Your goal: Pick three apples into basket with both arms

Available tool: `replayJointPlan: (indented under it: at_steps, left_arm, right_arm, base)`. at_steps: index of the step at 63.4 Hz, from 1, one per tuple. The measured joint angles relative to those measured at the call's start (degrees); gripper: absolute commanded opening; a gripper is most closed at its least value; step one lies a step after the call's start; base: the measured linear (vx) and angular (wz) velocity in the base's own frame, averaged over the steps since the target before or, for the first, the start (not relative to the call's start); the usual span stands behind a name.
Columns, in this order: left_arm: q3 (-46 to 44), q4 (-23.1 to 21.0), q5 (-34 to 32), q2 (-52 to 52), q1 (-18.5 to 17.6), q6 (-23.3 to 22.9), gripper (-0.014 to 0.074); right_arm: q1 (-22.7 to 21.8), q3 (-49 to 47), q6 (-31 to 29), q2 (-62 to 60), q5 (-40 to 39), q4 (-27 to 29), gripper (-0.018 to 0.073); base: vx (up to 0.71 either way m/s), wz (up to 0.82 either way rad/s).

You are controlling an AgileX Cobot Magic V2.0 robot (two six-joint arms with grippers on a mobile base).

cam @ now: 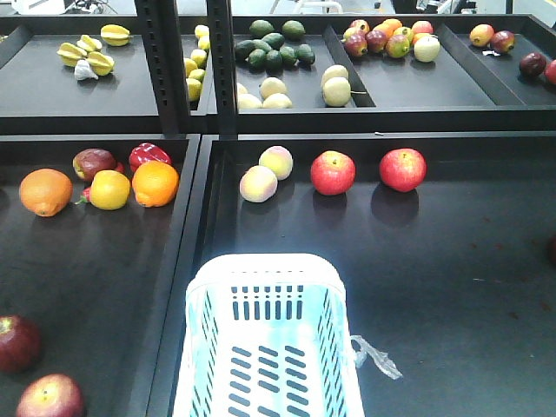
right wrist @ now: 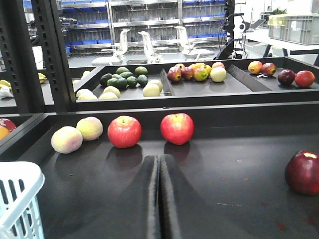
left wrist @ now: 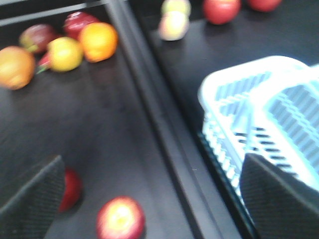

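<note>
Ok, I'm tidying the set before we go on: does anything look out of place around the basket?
One thing: a clear plastic scrap lies on the black tray against the right side of the basket. It is no fruit and looks like litter; whether it is fastened to the basket I cannot tell. The basket stands straight.

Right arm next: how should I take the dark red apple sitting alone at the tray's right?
Grip the dark red apple across its widest middle, coming down from above. It is round, its pale stem end seems to face up, and bare tray floor lies around it, leaving both sides free. The right gripper is shut; open its fingers first.
</note>
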Motion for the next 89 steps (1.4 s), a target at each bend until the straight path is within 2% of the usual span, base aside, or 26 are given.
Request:
replayJointPlan:
  at_steps: [13,23,32,51,67,76,89]
  left_arm:
    - [0.0,-8.94,-1.71,7.02,-4.59,14.57,0.0698]
    - [0.0,-11.0,-6.09,12.64,-9.62,25.93,0.0695]
    - [-1.92,-11.07,-9.1,18.02,-14.52,31.8,0.0688]
    - [-11.32,-6.25,-10.54,30.73,-23.9,33.44,0.0673]
    - [-12.01,2.37,-14.85,40.95,-32.33,33.58,0.0666]
    - [-12.01,5.45,-20.09,44.62,-34.93,33.58,0.0662]
    - [-12.01,6.66,-25.67,48.48,-35.43,33.58,0.0637]
  right_arm:
    - [0.0,0.0,0.0,0.0,0.0,0.0,-0.0009]
    - [0.0,0.0,0.0,0.0,0.0,0.0,-0.0009]
    - [0.0,0.0,0.0,0.0,0.0,0.0,-0.0009]
    - [0.0,0.0,0.0,0.0,0.0,0.0,-0.0009]
    - [0.0,0.0,0.0,0.0,0.0,0.0,-0.0009]
    - [0.0,0.0,0.0,0.0,0.0,0.0,-0.0009]
    - [0.0,0.0,0.0,0.0,0.0,0.0,-0.0009]
  base:
    - [0.0,0.0]
    - [0.0,0.0]
    - [0.0,0.0]
    - [0.0,0.0]
    - [0.0,0.0]
    - [0.0,0.0]
    - [0.0,0.0]
